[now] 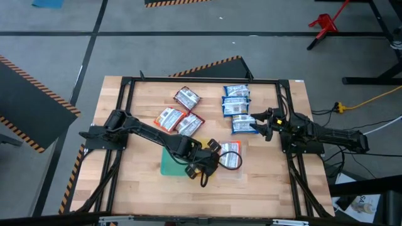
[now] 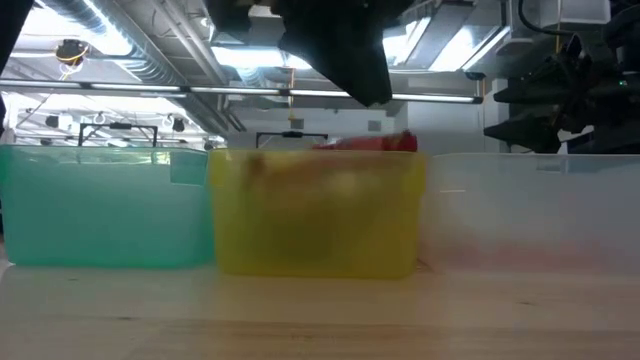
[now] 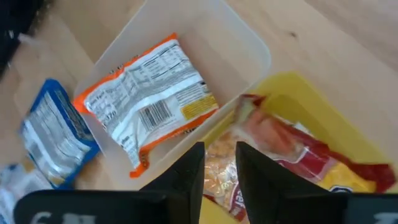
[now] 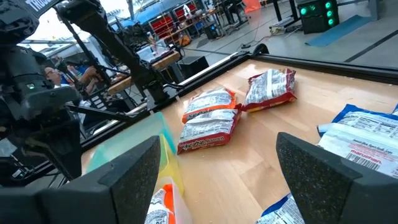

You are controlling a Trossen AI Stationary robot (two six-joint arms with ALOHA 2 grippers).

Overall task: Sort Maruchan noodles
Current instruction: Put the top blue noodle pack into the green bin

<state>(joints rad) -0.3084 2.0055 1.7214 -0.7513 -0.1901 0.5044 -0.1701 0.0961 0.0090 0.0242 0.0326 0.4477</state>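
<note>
On the wooden table (image 1: 264,182), my left gripper (image 3: 219,163), fingers slightly apart, drops a red packet (image 3: 298,146) into the yellow tray (image 3: 311,93); the clear tray (image 3: 205,31) at three o'clock holds one orange packet (image 3: 149,99). My right gripper (image 1: 262,123) waits wide open; seven packets remain unsorted.

A pale wooden table (image 1: 144,188) in a black frame carries everything. Toward its far side lie loose noodle packets: three red ones (image 1: 179,112) left of centre and a column of blue ones (image 1: 237,107) to the right. Nearer the front stand a green tray (image 1: 168,162), a yellow tray (image 2: 315,215) and a clear tray (image 1: 233,169).
</note>
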